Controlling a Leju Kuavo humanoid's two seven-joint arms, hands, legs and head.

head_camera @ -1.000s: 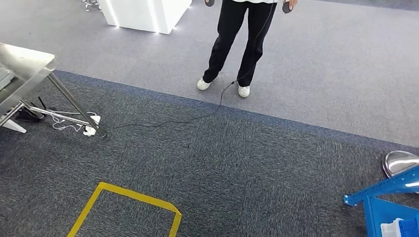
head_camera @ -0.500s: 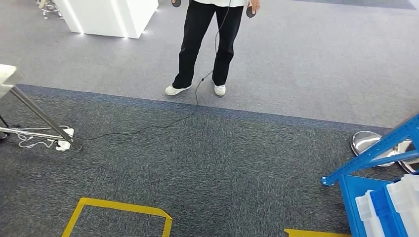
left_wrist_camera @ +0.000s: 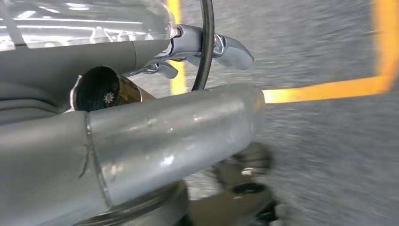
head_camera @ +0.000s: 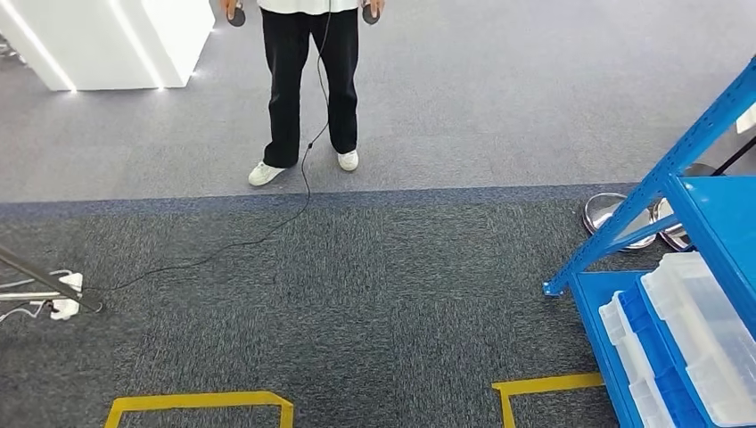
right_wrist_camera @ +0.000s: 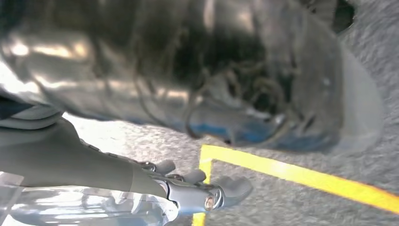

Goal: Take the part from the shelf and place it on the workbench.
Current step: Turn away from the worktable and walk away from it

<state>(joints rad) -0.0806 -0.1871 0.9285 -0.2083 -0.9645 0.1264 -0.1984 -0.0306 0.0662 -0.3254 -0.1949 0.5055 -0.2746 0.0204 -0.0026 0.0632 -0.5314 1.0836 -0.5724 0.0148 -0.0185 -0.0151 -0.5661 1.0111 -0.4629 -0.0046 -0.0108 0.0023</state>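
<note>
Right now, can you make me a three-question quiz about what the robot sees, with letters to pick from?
1. Where is the blue shelf?
A. on the right
B. on the left
C. behind the person

2. What colour is the tape on the floor?
A. red
B. yellow
C. green

3. What is the person doing?
A. sitting
B. lying down
C. standing

Answers:
1. A, its frame and clear bins fill the head view's right side.
2. B, yellow corners mark the dark carpet.
3. C, both shoes are on the floor with the legs straight.
</note>
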